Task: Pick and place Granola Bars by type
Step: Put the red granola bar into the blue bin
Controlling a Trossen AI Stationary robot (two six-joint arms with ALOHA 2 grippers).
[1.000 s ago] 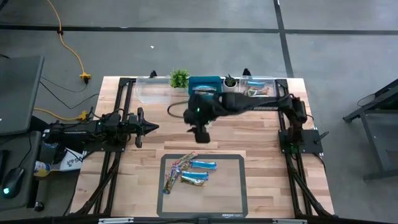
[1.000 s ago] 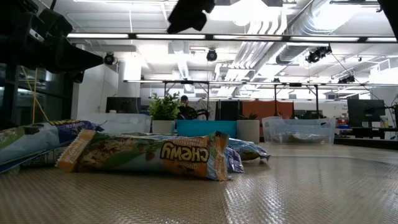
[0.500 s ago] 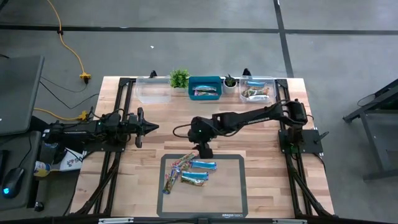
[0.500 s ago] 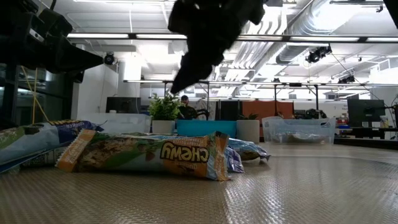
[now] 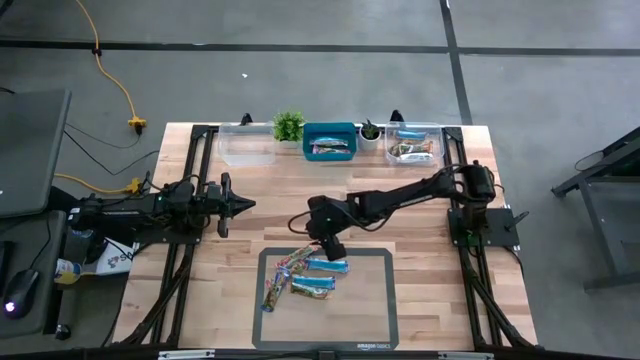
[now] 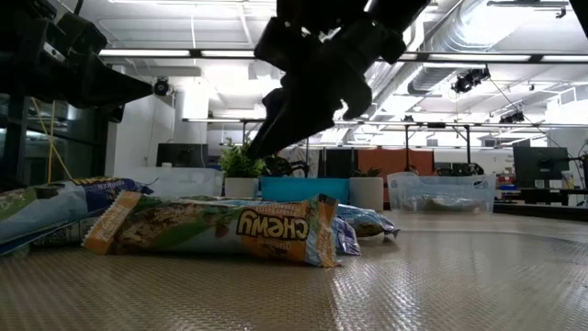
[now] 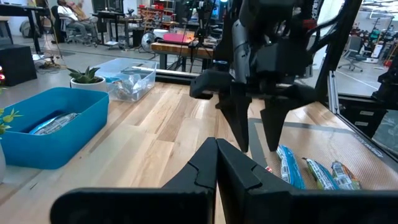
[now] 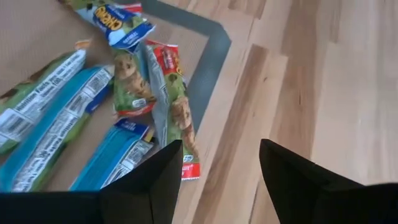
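From above, the right tool (image 5: 331, 247) hangs at the far edge of the mat (image 5: 375, 320), the granola bars (image 5: 305, 278) lying just on its near side, nearer it than the left tool (image 5: 243, 204). Its wrist view shows spread, empty fingers (image 8: 152, 180) beside a red-ended bar (image 8: 177, 118), long axis probably crossing the gap.

The overhead camera is looking down at a slant on the whole table (image 5: 400, 225). The low camera is sitting on the mat (image 6: 441, 276), facing the room. Both wrist cameras are viewing the same bars (image 8: 56, 124).
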